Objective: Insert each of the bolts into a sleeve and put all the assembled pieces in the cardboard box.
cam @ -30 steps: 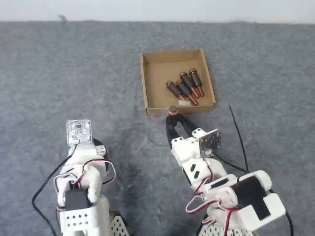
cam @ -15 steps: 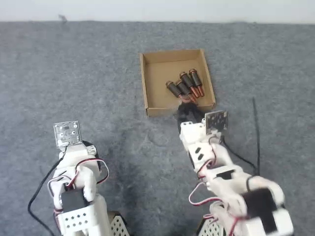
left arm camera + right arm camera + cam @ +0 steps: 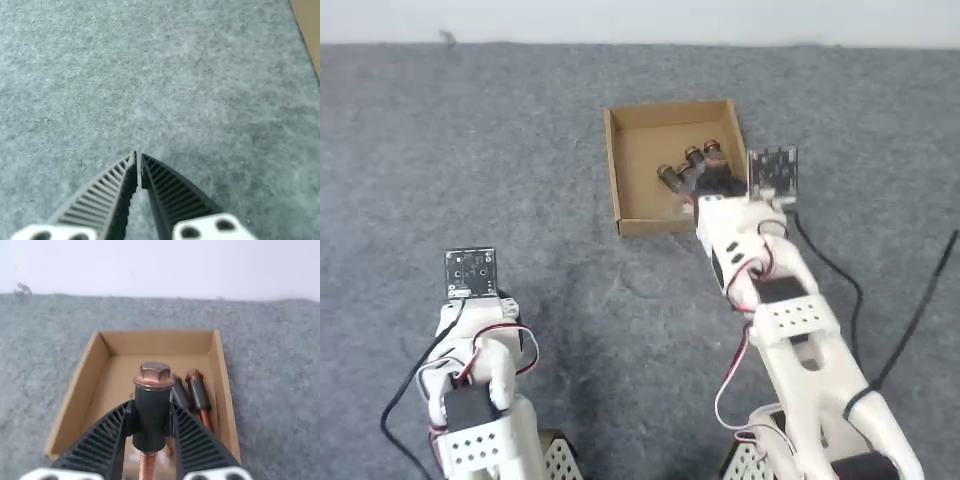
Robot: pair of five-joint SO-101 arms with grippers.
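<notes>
My right gripper (image 3: 150, 420) is shut on an assembled piece (image 3: 150, 410), a copper bolt in a black sleeve, held over the cardboard box (image 3: 100, 360). From above, that gripper (image 3: 712, 190) hangs over the box's (image 3: 612, 160) near right part. Assembled pieces (image 3: 688, 166) lie inside the box, partly hidden by the gripper, and two of them (image 3: 194, 390) show past the held one. My left gripper (image 3: 138, 160) is shut with nothing in it, low over bare carpet. Its arm (image 3: 472, 330) stands at the near left.
Grey carpet (image 3: 520, 120) covers the table. A pale wall (image 3: 160, 265) rises behind it. Black cables (image 3: 920, 300) trail to the right of the right arm. A corner of the box (image 3: 307, 25) appears at the edge of the left wrist view.
My right arm has carried the assembled piece forward from in front of the box's near wall to over the box. The left arm has shifted slightly.
</notes>
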